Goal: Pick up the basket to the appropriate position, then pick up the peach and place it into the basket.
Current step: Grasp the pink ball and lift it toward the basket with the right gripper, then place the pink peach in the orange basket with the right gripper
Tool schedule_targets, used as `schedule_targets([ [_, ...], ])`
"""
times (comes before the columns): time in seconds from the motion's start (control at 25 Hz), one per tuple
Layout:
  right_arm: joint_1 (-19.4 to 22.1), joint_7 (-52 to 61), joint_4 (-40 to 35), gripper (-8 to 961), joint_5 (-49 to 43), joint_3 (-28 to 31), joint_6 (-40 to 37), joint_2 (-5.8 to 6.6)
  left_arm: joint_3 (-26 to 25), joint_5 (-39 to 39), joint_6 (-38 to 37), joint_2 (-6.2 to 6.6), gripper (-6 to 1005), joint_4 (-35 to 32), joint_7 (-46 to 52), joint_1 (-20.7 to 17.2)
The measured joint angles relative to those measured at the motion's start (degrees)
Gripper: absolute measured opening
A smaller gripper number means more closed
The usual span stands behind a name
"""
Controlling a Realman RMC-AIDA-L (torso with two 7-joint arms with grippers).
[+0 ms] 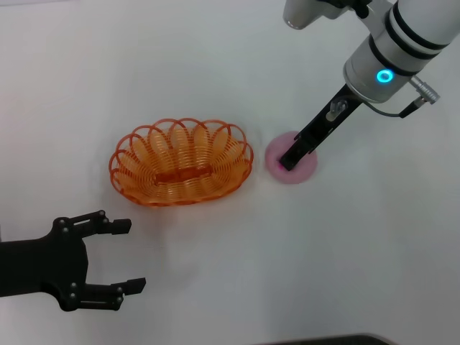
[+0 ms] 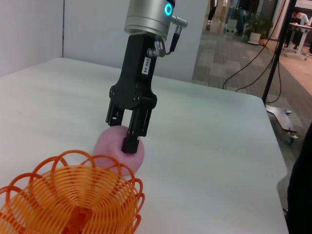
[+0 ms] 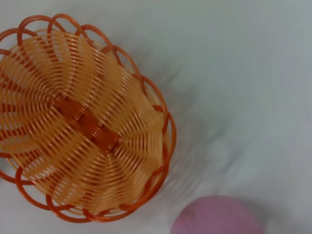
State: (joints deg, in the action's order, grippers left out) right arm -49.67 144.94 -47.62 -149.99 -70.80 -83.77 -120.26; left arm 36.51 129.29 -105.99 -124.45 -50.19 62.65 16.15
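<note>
The basket [image 1: 181, 164] sits upright on the white bench [image 1: 215, 273] in the middle of the head view, nothing inside it, so the first half of the job looks settled as far as position goes. Just beside it, at centre right of the frame, lies the peach [image 1: 302, 172], resting on the bench close to the basket's rim but apart from it. The right claw [image 1: 291, 159] is down on top of that peach, arm reaching in from the upper right corner; in the left wrist view the right claw [image 2: 127, 139] has its fingers [image 2: 130, 144] set against the top of the peach [image 2: 117, 151], spread rather than narrow, though whether they truly grip the fruit or only press on it I cannot tell. The peach is on the bench, not lifted. The right wrist view looks straight down on the basket [image 3: 83, 122] with a slice of peach [image 3: 217, 217] at its lower edge. The left claw [image 1: 118, 255] waits at lower left of the head view, fingers wide apart, holding nothing, well clear of the basket. Left to do, by my reading: secure the peach, lift it, carry it the short hop over the scalloped rim and let it go inside.
</note>
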Motion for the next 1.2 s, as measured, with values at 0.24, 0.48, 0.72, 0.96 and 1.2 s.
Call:
schedule_targets([
  [0.24, 0.06, -0.41, 0.13, 675, 0.06, -0.07, -0.39, 0.10, -0.15, 0.00, 0.00, 0.00, 900, 0.00, 0.02, 0.02],
  [0.48, 0.18, -0.57, -0.30, 425, 0.61, 0.21, -1.14, 0.18, -0.21, 0.00, 0.00, 0.00, 900, 0.00, 0.02, 0.02],
  [0.72, 0.54, -1.84, -3.28, 331, 1.51, 3.06, -4.89, 0.45, 0.00, 0.00, 0.00, 0.00, 900, 0.00, 0.02, 0.11],
  [0.96, 0.40, -8.13, -6.48, 303, 7.12, 9.53, -11.93, 0.68, 0.12, 0.00, 0.61, 0.00, 899, 0.00, 0.02, 0.09],
  [1.2, 0.16, -10.89, -8.09, 306, 14.15, 11.16, -13.37, 0.65, -0.09, 0.00, 0.70, 0.00, 899, 0.06, 0.02, -0.06],
])
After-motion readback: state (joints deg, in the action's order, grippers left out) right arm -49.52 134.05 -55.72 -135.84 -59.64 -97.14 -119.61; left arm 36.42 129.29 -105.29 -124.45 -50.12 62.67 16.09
